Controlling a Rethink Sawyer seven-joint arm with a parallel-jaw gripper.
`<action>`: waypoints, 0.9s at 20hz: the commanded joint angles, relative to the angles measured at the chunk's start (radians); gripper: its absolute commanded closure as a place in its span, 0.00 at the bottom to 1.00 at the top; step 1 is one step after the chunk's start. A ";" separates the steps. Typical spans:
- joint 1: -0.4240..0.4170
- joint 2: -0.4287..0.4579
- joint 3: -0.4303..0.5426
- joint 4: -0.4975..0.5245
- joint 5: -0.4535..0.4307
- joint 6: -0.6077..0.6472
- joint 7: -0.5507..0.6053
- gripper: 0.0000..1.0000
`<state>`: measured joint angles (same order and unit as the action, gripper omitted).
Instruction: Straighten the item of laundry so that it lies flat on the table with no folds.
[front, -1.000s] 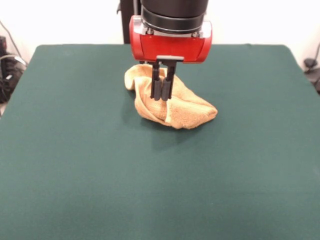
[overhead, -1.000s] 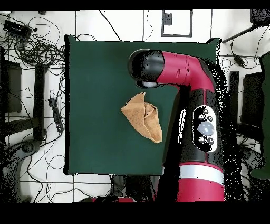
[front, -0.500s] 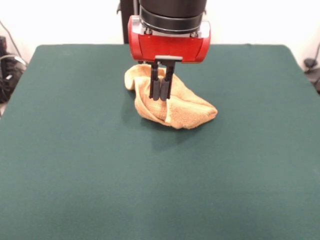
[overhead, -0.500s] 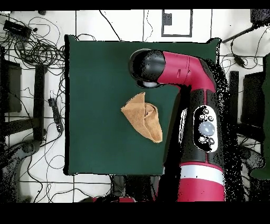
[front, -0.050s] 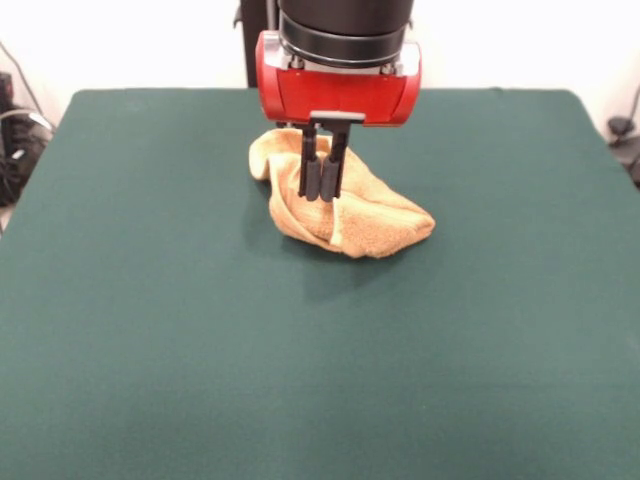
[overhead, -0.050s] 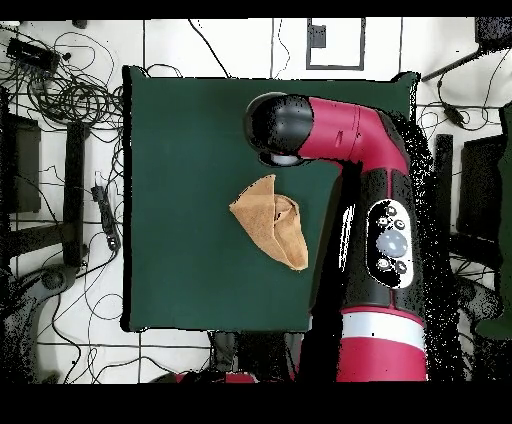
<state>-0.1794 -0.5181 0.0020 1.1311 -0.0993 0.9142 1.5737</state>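
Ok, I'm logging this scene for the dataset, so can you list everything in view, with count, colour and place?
towel: one, golden yellow-orange, crumpled and folded on the table's far half in the front view.
table: one, dark green top, fills most of the front view.
cables: many, black, on the floor around the table in the overhead view.
arm: one, red and black, reaching over the table.
end effector: one, black fingers close together, in front of the towel.

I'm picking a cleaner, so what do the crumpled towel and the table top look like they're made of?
The towel looks like golden-orange terry cloth: nubby, looped, matte pile. The table top seems covered in dark green felt-like fabric, flat and dull without shine.
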 joint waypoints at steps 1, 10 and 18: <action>-0.005 0.031 0.072 0.086 0.020 0.067 0.063 1.00; -0.003 0.031 0.068 0.088 0.021 0.060 0.075 1.00; -0.003 0.032 0.071 0.094 0.020 0.048 0.073 1.00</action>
<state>-0.1794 -0.5181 0.0020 1.1311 -0.0993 0.9142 1.5737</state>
